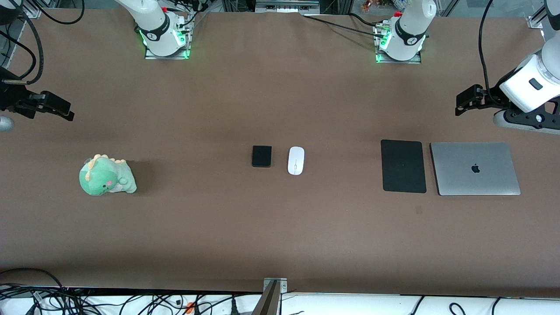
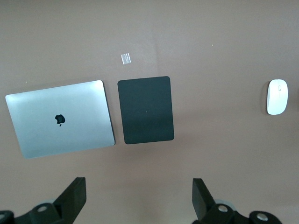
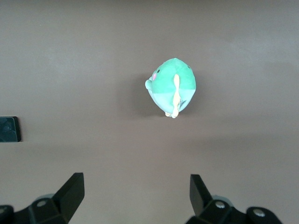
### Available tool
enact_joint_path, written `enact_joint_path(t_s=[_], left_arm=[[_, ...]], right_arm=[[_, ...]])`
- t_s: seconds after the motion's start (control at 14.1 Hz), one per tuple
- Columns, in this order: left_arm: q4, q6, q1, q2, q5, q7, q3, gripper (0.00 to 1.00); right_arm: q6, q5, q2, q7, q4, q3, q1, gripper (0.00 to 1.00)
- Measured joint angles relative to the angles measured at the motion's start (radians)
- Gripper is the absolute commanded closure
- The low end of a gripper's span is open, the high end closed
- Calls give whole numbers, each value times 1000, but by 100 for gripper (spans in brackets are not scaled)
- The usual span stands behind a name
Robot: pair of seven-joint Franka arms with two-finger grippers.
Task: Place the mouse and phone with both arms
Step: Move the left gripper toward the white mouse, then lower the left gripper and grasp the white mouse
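The white mouse (image 1: 295, 160) and the black phone (image 1: 261, 156) lie side by side at the table's middle, the phone toward the right arm's end. The mouse also shows in the left wrist view (image 2: 277, 96). The phone's edge shows in the right wrist view (image 3: 9, 129). My left gripper (image 1: 460, 104) is open and empty, up over the table at the left arm's end, and shows open in its wrist view (image 2: 139, 196). My right gripper (image 1: 64, 112) is open and empty over the right arm's end, and shows open in its wrist view (image 3: 136, 193).
A black mouse pad (image 1: 403, 166) and a closed silver laptop (image 1: 475, 168) lie side by side toward the left arm's end. A green plush dinosaur (image 1: 107, 176) sits toward the right arm's end. A small tape piece (image 2: 125, 58) lies by the pad.
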Motion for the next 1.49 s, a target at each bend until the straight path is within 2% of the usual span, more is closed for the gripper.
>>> enact_joint_path(t_s=[0.36, 1.0, 1.21, 1.49], left_arm=[[0, -1, -61, 24, 0, 0, -3, 0], [-5, -9, -230, 147, 0, -3, -9, 0], [-13, 85, -295, 227, -1, -46, -16, 0], [-20, 290, -398, 349, -2, -235, -22, 0]], right_arm=[[1, 0, 0, 0, 0, 0, 0, 0], [6, 0, 0, 0, 0, 0, 1, 0], [8, 0, 0, 0, 0, 2, 2, 0], [10, 0, 0, 0, 0, 2, 2, 0]])
